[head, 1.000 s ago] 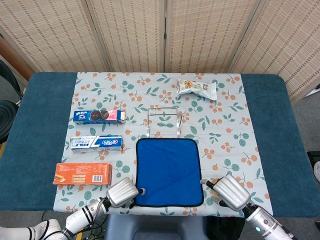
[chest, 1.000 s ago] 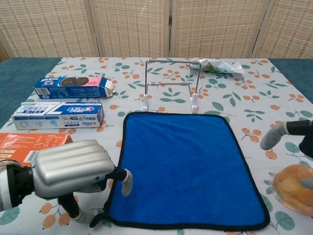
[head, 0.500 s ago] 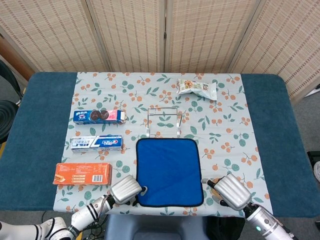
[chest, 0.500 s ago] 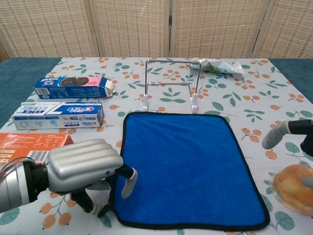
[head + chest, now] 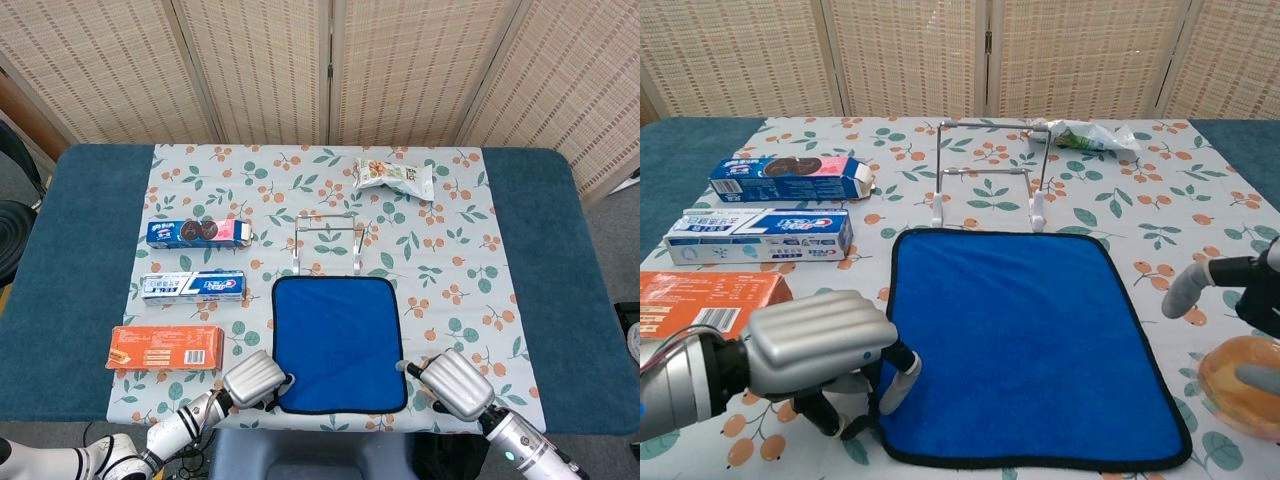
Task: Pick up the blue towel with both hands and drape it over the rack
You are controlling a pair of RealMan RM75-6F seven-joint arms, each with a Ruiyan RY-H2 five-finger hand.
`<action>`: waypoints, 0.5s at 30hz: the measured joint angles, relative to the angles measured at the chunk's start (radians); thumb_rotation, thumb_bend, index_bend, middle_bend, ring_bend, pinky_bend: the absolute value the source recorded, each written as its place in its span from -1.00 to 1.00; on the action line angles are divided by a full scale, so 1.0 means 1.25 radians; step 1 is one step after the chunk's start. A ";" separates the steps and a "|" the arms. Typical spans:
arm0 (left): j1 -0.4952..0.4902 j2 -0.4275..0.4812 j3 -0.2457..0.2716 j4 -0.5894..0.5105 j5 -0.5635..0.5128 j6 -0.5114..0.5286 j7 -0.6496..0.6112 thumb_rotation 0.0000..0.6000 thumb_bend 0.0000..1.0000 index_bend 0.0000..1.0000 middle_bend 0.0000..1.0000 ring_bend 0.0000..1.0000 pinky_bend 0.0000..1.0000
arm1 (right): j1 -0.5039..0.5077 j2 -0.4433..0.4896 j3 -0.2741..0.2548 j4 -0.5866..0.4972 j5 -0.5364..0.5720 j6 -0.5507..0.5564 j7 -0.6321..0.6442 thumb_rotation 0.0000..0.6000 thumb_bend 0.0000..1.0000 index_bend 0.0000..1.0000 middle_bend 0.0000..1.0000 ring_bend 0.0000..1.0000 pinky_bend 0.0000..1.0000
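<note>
The blue towel lies flat on the floral cloth, just in front of the white wire rack. My left hand is at the towel's near-left corner. Its thumb lies on top of the towel and its curled fingers reach under the edge, pinching the corner, which they hide. My right hand hovers open beside the towel's near-right edge. One finger points toward the towel without touching it.
To the left lie a cookie box, a toothpaste box and an orange box. A snack bag sits behind the rack. A round orange-brown thing shows under my right hand. The table's front edge is right by both hands.
My left hand stayed at the towel's near-left corner and curled its fingers around it, nudging that edge inward. My right hand shifted slightly left toward the towel.
</note>
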 measured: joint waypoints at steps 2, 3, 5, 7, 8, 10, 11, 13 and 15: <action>-0.001 -0.001 0.001 0.000 -0.002 0.000 -0.003 1.00 -0.15 0.29 1.00 0.90 1.00 | 0.004 -0.011 0.000 0.009 -0.003 -0.007 -0.005 1.00 -0.49 -0.30 0.76 0.63 0.94; -0.002 -0.001 0.001 -0.001 -0.002 0.001 -0.005 1.00 -0.15 0.29 1.00 0.90 1.00 | 0.007 -0.019 -0.001 0.014 -0.004 -0.014 -0.007 1.00 -0.53 -0.30 0.76 0.63 0.95; -0.002 -0.001 0.003 -0.002 -0.003 0.003 -0.007 1.00 -0.15 0.29 1.00 0.90 1.00 | 0.011 -0.032 -0.003 0.023 -0.007 -0.021 -0.010 1.00 -0.59 -0.29 0.78 0.65 0.96; -0.003 -0.002 0.005 -0.003 -0.003 0.004 -0.010 1.00 -0.15 0.29 1.00 0.90 1.00 | 0.013 -0.049 -0.004 0.039 -0.011 -0.024 -0.014 1.00 -0.61 -0.28 0.78 0.65 0.96; -0.003 -0.002 0.006 -0.003 -0.004 0.003 -0.011 1.00 -0.15 0.29 1.00 0.90 1.00 | 0.013 -0.057 -0.005 0.048 -0.012 -0.024 -0.016 1.00 -0.62 -0.27 0.79 0.65 0.96; -0.004 -0.002 0.007 -0.004 -0.005 0.003 -0.013 1.00 -0.15 0.29 1.00 0.90 1.00 | 0.013 -0.078 -0.006 0.071 -0.016 -0.023 -0.018 1.00 -0.64 -0.25 0.79 0.66 0.97; -0.005 -0.002 0.008 -0.004 -0.006 0.003 -0.014 1.00 -0.15 0.29 1.00 0.90 1.00 | 0.013 -0.088 -0.007 0.082 -0.018 -0.021 -0.018 1.00 -0.64 -0.24 0.80 0.66 0.97; -0.005 -0.002 0.008 -0.004 -0.007 0.003 -0.016 1.00 -0.15 0.29 1.00 0.90 1.00 | 0.012 -0.108 -0.009 0.106 -0.021 -0.019 -0.016 1.00 -0.65 -0.23 0.80 0.67 0.98; -0.005 -0.002 0.009 -0.005 -0.009 0.005 -0.020 1.00 -0.15 0.28 1.00 0.90 1.00 | 0.012 -0.127 -0.012 0.129 -0.023 -0.018 -0.014 1.00 -0.65 -0.23 0.81 0.68 0.99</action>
